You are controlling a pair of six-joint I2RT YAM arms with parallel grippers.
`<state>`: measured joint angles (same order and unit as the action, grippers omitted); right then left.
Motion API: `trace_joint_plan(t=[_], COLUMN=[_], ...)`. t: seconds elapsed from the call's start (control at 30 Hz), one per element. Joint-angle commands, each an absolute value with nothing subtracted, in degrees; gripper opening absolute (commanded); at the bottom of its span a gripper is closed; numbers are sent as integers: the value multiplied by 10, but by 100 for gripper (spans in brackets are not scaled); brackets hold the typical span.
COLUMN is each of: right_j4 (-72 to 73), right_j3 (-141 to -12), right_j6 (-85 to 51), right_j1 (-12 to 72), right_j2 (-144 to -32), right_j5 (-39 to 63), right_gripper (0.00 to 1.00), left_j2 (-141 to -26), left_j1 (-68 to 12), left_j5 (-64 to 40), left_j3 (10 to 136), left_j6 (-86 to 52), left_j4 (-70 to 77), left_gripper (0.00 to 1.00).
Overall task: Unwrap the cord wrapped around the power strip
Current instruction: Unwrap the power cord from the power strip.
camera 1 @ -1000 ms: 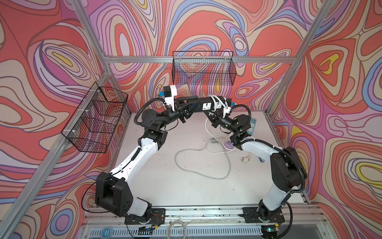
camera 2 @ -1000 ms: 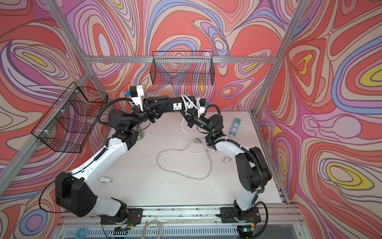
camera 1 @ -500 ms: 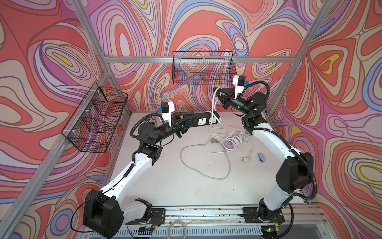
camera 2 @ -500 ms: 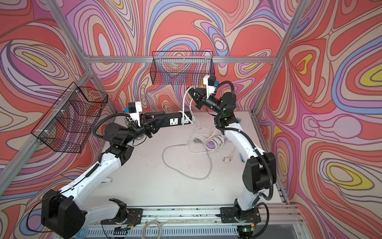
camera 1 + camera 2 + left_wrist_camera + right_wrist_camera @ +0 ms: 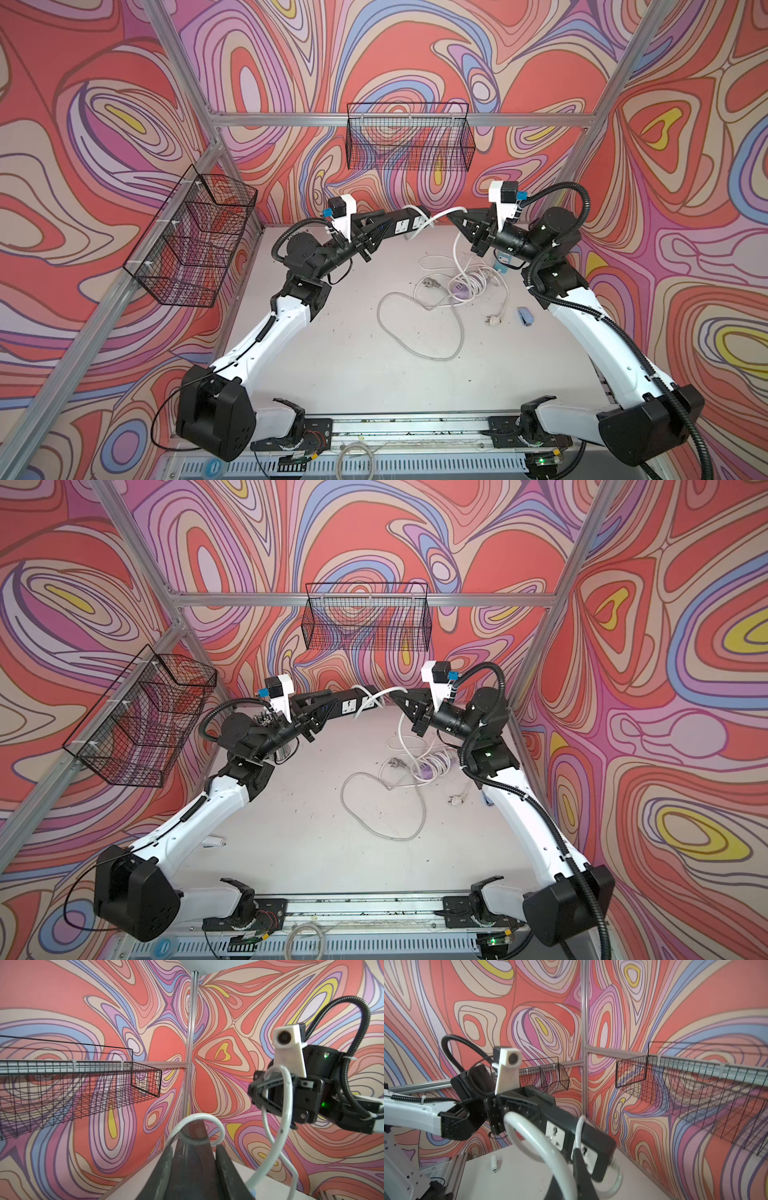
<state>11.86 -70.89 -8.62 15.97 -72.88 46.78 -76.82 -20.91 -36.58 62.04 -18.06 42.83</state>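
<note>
the left end effector (image 5: 374, 228) pinches the power strip (image 5: 394, 219), its long side pointing at the right end effector (image 5: 457, 217), which pinches the cord (image 5: 440, 215) just past it.

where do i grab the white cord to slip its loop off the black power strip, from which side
Grip the white cord on the stretch just beyond the free end of the black power strip, coming from that end, opposite the left gripper holding it. The loop sits close to that end, so it likely slides off there. The right gripper is shut on the cord there.
</note>
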Motion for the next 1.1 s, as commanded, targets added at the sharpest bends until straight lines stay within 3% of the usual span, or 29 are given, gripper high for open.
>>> trace_joint_plan(t=[0.0,0.2,0.4,0.73,1.07], right_j4=[107,169,313,387,293], right_j3=[-648,-586,-589,-763,-957], right_j6=[-113,-132,-196,-241,-225], right_j1=[171,227,242,215,152], right_j2=[-738,-801,-935,-1131,-1107], right_j5=[486,466,463,453,468], right_gripper=[0,0,0,0,0], left_j2=[-786,-804,-794,-702,-601], left_j1=[-204,-204,-207,-217,-217], left_j5=[-339,-347,-372,-404,-390], left_j3=[678,725,714,609,499], left_j6=[-161,-193,-258,-292,-185], left_j4=[474,500,535,494,327], left_gripper=[0,0,0,0,0])
